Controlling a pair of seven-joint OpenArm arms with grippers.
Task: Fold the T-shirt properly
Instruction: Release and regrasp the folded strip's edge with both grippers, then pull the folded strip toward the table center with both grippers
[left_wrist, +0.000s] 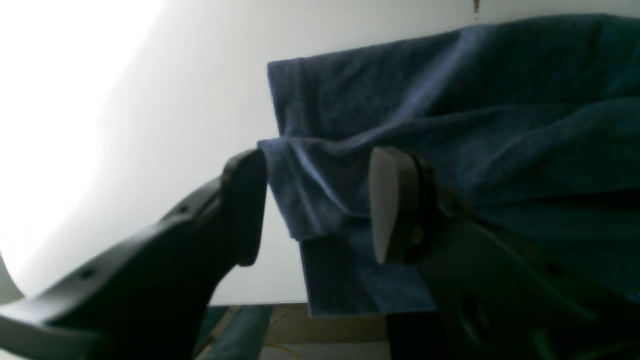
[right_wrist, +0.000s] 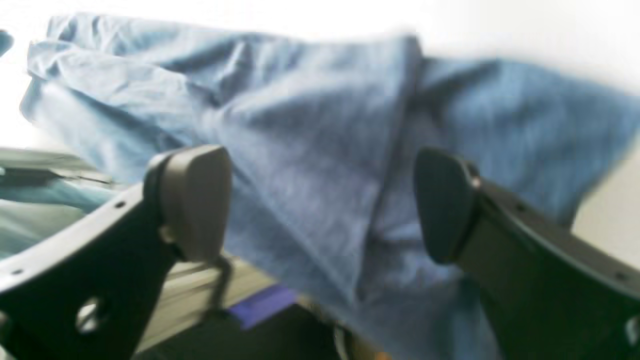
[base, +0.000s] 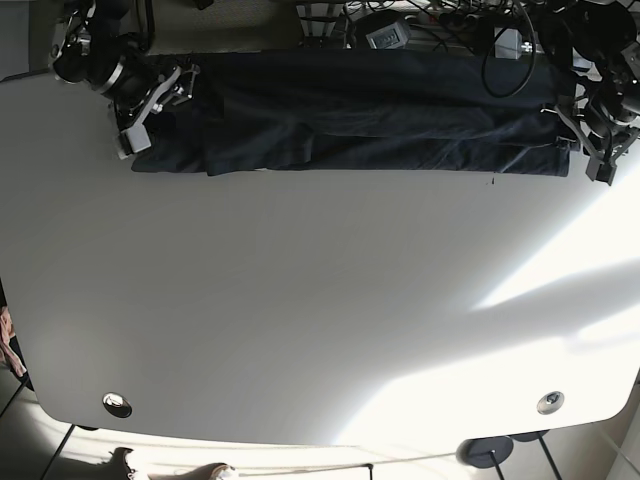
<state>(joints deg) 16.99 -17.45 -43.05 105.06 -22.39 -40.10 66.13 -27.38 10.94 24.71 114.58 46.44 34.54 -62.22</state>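
Base view: the T-shirt (base: 360, 125), dark blue, lies as a long folded band across the top of the frame, along the far edge of the white table (base: 300, 300). It runs nearly the whole table width, with creases running lengthwise. Sunlight patches fall at the lower right of the frame.

The right gripper (base: 150, 105) sits at the upper left of the base view, over the band's left end. The left gripper (base: 590, 140) sits at the upper right, at the band's right end.

Left wrist view: the left gripper (left_wrist: 315, 205) has its jaws apart, and a bunched edge of the shirt (left_wrist: 450, 125) lies between them. One finger (left_wrist: 245, 205) sits over bare table at the cloth's edge, the other over the cloth. Cannot tell whether either pad touches the fabric.

Right wrist view, blurred: the right gripper (right_wrist: 320, 205) has its jaws wide apart, straddling a fold ridge of the shirt (right_wrist: 300, 150). Nothing is clamped. The cloth hangs past the table edge at the bottom of this frame.
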